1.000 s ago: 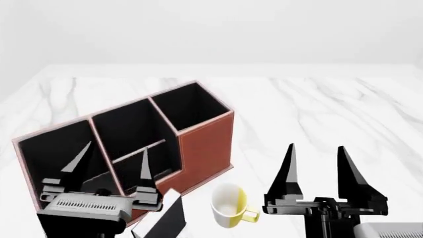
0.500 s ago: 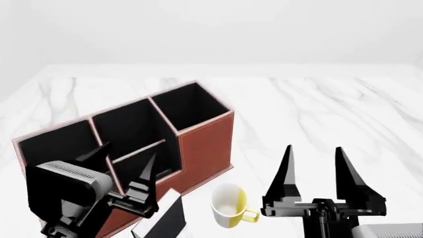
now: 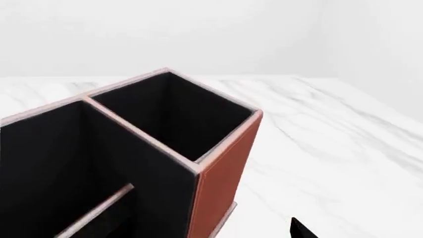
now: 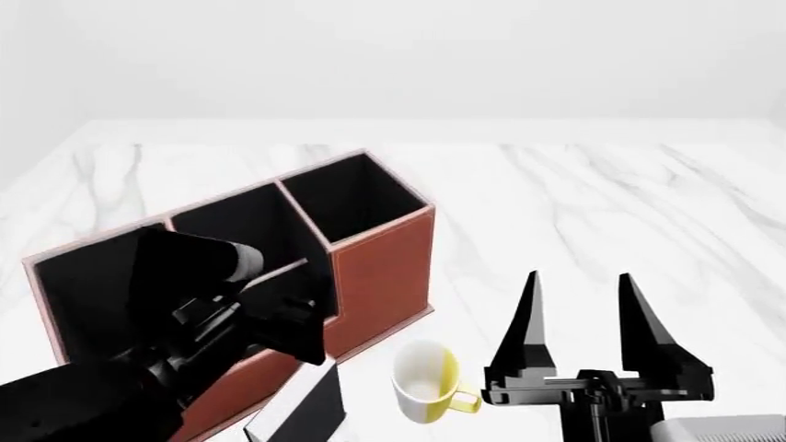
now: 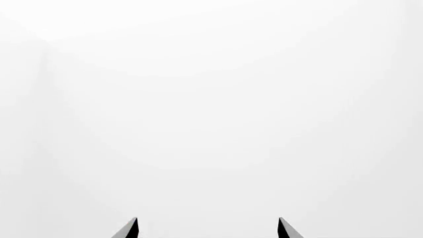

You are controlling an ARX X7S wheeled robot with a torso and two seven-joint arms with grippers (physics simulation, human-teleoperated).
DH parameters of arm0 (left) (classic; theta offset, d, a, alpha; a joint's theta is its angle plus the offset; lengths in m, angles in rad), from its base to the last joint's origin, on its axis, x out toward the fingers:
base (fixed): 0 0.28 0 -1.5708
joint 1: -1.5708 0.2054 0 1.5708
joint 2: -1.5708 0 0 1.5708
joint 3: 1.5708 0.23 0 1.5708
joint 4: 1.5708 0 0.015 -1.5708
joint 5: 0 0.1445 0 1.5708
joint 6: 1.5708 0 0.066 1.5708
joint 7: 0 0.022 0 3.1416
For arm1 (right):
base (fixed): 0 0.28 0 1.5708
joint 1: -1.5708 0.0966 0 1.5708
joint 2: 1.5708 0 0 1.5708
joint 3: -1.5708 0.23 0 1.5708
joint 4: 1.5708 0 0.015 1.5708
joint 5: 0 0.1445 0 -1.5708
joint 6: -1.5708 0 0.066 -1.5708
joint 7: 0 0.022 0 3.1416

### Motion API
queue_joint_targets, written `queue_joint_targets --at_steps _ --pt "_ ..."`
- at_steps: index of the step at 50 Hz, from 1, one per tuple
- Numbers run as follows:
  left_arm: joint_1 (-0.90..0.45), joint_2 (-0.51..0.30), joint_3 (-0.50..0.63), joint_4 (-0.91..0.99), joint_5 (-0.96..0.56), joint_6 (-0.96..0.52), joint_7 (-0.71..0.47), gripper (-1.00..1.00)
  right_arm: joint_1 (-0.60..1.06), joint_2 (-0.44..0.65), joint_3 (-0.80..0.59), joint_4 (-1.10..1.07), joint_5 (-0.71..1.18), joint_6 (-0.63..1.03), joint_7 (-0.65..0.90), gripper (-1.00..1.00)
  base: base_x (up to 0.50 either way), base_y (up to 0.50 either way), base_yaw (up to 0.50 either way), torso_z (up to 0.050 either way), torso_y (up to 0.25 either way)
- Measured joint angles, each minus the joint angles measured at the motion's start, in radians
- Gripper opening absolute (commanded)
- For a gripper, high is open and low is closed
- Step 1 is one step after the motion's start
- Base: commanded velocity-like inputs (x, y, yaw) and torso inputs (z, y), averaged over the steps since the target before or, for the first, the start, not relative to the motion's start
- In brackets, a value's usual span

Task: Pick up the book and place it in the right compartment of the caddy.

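- Left claw (image 4: 289,318) has swung down toward the book (image 4: 301,410) since a second ago; whether it is parted is unclear.
- Right claw (image 4: 577,318) hovers spread wide, empty.
- Book is ungrasped beside the caddy (image 4: 381,267).

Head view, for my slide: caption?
Left arm before caddy; book, mug on table; right end effector open.

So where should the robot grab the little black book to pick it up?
Probably across its two flat covers, near the top edge. The book stands upright on the table, beside the caddy and the mug, so its top is the freest part. Coming down from above with the fingers on either cover looks safest. Its lower part is cut off, so this is a guess.
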Motion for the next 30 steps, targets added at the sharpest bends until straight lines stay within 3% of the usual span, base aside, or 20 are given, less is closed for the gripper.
queue_joint_targets --at_steps 30 --pt "-0.135 0.014 0.144 -0.132 -0.128 -0.170 -0.185 1.00 0.005 0.016 -0.013 0.009 0.004 -0.004 0.019 1.00 0.00 0.00 0.00 0.000 0.000"
